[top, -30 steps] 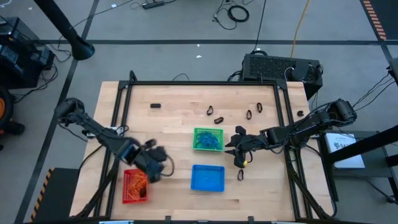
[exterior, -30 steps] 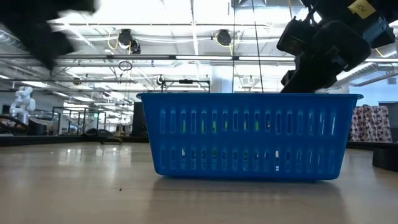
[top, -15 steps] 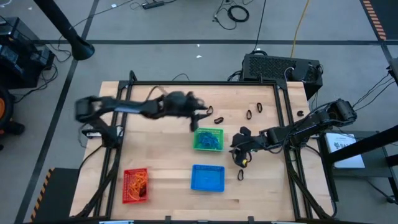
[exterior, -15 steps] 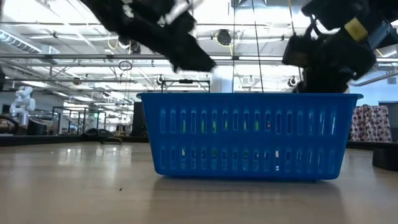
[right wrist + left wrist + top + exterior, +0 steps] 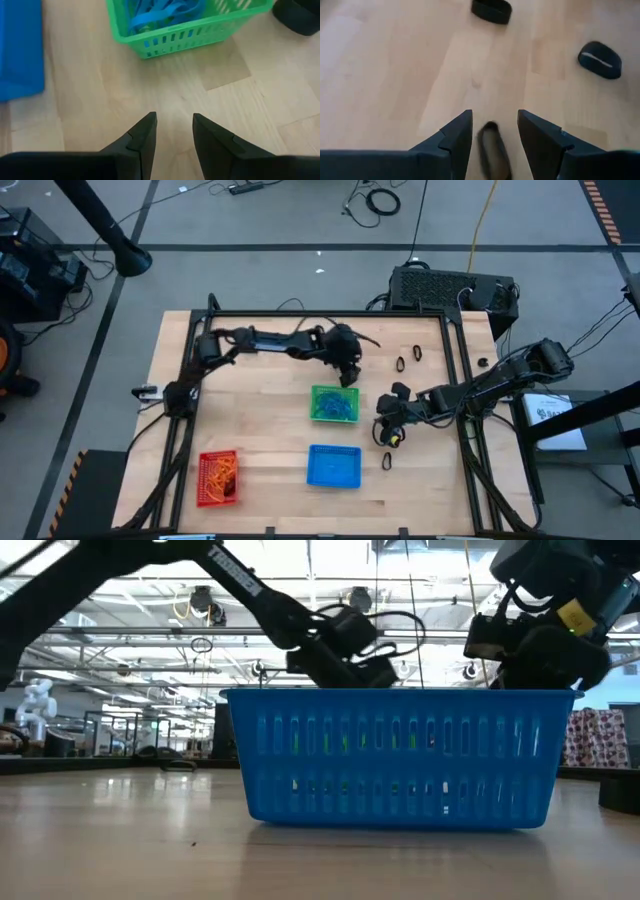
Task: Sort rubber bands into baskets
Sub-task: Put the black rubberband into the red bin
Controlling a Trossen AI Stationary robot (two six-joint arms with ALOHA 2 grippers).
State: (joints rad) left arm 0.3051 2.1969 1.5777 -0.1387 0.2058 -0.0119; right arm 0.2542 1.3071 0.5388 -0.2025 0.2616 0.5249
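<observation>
- The table (image 5: 260, 430) is a bare wooden top inside a dark frame; the widest free stretch lies left of centre, between the left rail and the baskets.
- The left arm (image 5: 255, 340) reaches across the far half of the table; the right arm (image 5: 470, 392) comes in over the right rail.
- The blue basket (image 5: 333, 466) sits near the front edge. In the low view it fills the middle and hides most of what stands behind it.
- The green basket (image 5: 334, 404) sits at the centre, holding blue bands (image 5: 165, 11); the wrist view cuts off its far side.
- The red basket (image 5: 217, 478) is at the front left corner with orange bands (image 5: 225, 471) in it.
- The left gripper (image 5: 492, 131) hangs just beyond the green basket, fingers parted, with a black band (image 5: 494, 150) lying on the wood between them; its near end is cut off.
- Two more black bands (image 5: 491, 10) lie farther off, apart from each other.
- The right gripper (image 5: 172, 127) hovers just right of the green basket, fingers apart over bare wood and holding nothing.
- Other black bands (image 5: 416, 354) lie toward the far right; one (image 5: 387, 461) lies near the blue basket's right side.
</observation>
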